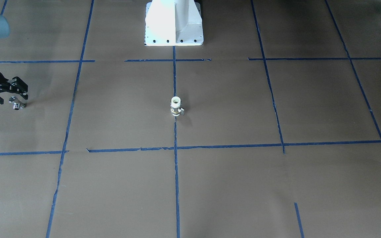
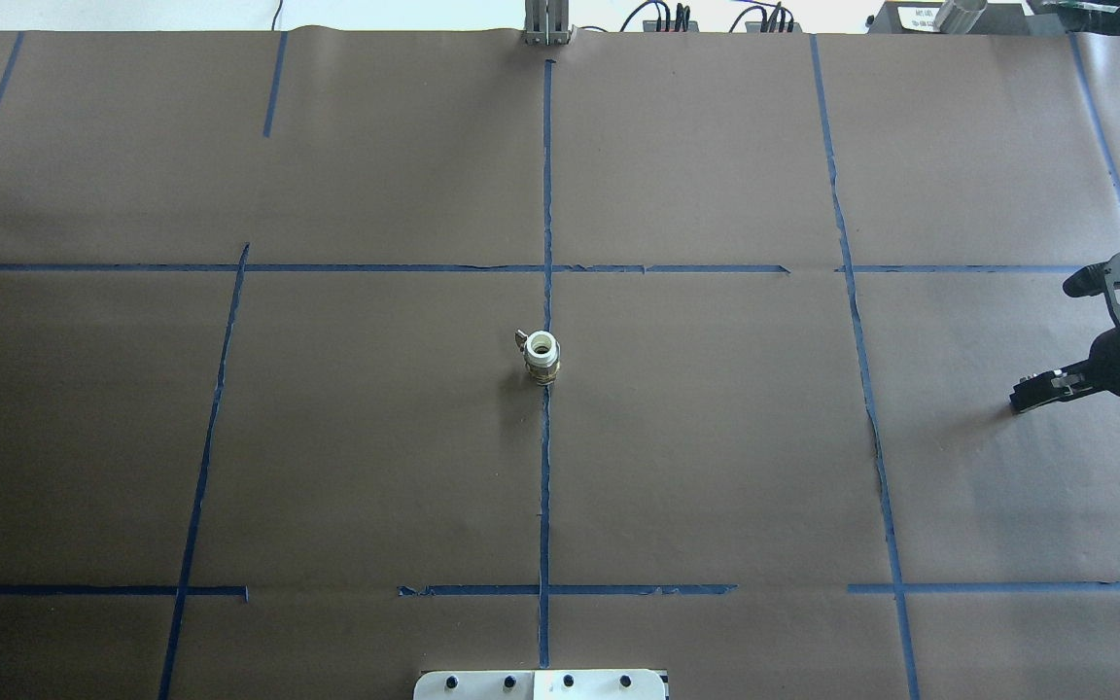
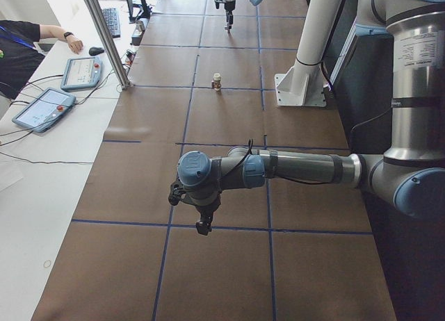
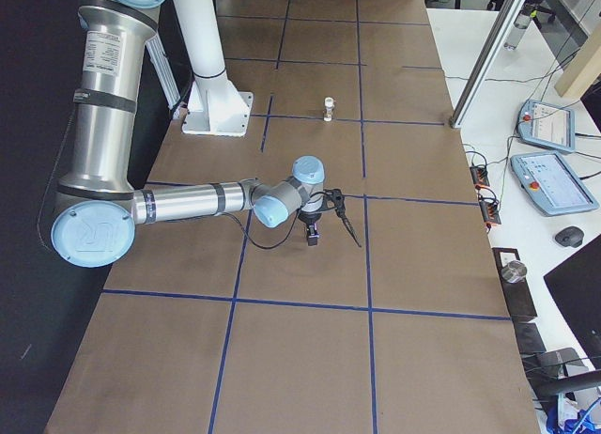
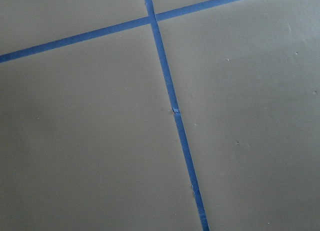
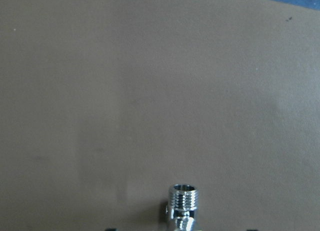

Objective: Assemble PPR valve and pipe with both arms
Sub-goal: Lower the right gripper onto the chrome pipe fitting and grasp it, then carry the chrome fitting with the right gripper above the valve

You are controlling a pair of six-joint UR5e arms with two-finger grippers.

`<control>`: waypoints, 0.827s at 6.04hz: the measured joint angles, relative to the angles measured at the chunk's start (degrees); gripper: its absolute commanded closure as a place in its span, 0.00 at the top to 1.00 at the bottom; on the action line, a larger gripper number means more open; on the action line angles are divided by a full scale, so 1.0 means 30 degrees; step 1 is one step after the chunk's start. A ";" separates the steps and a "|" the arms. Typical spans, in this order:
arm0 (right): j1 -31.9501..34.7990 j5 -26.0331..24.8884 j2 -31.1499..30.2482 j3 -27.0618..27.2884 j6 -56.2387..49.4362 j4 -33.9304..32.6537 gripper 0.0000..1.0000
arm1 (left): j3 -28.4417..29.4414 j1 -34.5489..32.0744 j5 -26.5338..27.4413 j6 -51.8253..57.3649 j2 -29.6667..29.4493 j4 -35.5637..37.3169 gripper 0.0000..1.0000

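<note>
The PPR valve [image 1: 176, 106] stands upright on the centre tape line, one white end up and its small handle out to the side; it also shows from above [image 2: 541, 355]. My right gripper [image 1: 20, 98] is far to the robot's right of it, just above the paper, still open and closing on the chrome pipe [image 1: 16, 104]. In the right wrist view the pipe [image 6: 183, 205] is at the middle of the bottom edge, threaded end pointing away. My left gripper [image 3: 203, 225] hangs over the near end of the table, pointing down. Whether it is open or shut cannot be told, and its wrist view shows only paper and tape.
The white pedestal [image 1: 174, 23] stands at the robot's side of the table, behind the valve. Blue tape lines [image 2: 546, 194] cross the brown paper. Tablets [image 3: 42, 109] and an aluminium post [image 3: 104, 36] sit on the operators' side, where a person's arm rests.
</note>
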 measured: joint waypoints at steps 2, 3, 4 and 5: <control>-0.0004 -0.0019 0.0009 0.0069 -0.0084 -0.0034 0.00 | -0.0011 0.0000 -0.0001 -0.0018 0.0000 0.0010 1.00; 0.0021 0.0068 0.0033 0.0395 -0.0056 -0.0114 0.00 | -0.0033 0.0000 -0.0001 -0.0019 0.0000 0.0006 1.00; 0.0036 0.0181 0.0317 0.1160 0.0145 -0.0730 0.00 | -0.0060 0.0000 -0.0001 -0.0039 0.0000 0.0015 1.00; 0.0055 0.0232 0.1415 0.2146 0.0986 -0.2550 0.00 | -0.0182 0.0000 -0.0001 -0.0556 0.0011 0.0011 1.00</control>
